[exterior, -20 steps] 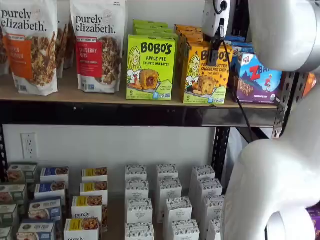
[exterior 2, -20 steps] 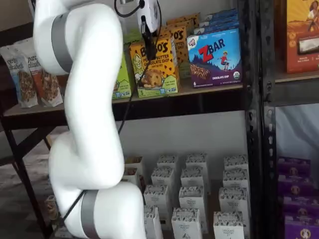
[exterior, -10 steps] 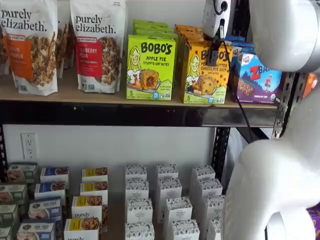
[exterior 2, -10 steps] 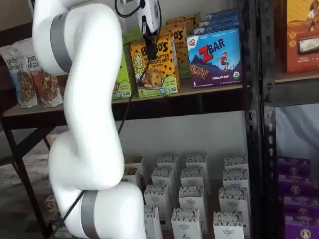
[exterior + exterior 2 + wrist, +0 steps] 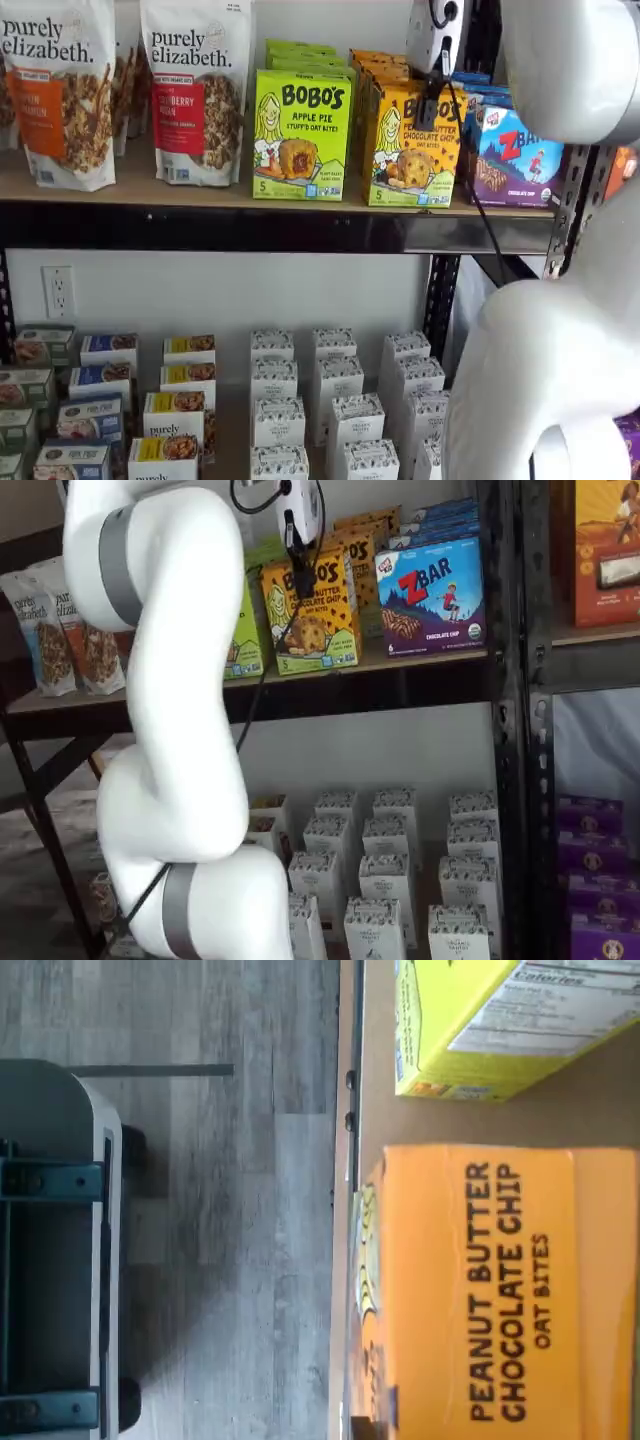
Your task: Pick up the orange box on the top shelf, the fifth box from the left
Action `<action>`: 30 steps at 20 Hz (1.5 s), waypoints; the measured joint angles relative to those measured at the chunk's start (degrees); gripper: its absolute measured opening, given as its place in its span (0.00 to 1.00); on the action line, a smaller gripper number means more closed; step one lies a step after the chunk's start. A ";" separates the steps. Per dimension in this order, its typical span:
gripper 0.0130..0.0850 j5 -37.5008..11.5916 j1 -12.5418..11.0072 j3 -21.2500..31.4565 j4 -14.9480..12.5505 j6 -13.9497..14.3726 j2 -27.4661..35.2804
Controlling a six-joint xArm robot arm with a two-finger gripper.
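Orange box [image 5: 407,147] is seen upright at the front edge of the top shelf [image 5: 250,228], its face with the cartoon girl and cookie photo turned outward in both shelf views, and more cartons of the same kind are lined up behind it. In the wrist view its top panel [image 5: 500,1290] is shown, printed "PEANUT BUTTER CHOCOLATE CHIP OAT BITES", with the tan board of the shelf around it. The lime-green Apple Pie box [image 5: 301,134] is placed just beside it on one side, and the blue-purple ZBar box [image 5: 515,157] just beside it on the other. The gripper [image 5: 298,552] is held directly over the top front of the orange box, its white body raised above the carton and its black fingers [image 5: 440,70] lowered against the upper part of the carton's face. The fingers are seen side-on with a cable hanging next to them, so it cannot be told how wide they are set or whether the box is gripped. Two granola bags [image 5: 195,90] are stood farther along the same shelf, and rows of small white cartons [image 5: 335,400] are stacked on the lower shelf
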 joint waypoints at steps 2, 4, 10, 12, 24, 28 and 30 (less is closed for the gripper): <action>0.33 -0.03 -0.14 -0.02 0.31 -0.07 -0.30; 0.33 -0.06 -0.33 -0.03 0.61 -0.17 -0.78; 0.33 -0.07 -0.74 1.14 0.72 -0.48 -4.73; 0.33 0.92 -0.70 1.50 0.71 -0.38 -6.26; 0.33 9.90 -0.37 3.55 -0.38 -0.16 -13.80; 0.33 11.63 -0.43 5.08 -0.06 -0.05 -16.17; 0.33 12.53 -0.56 5.75 0.17 -0.05 -17.25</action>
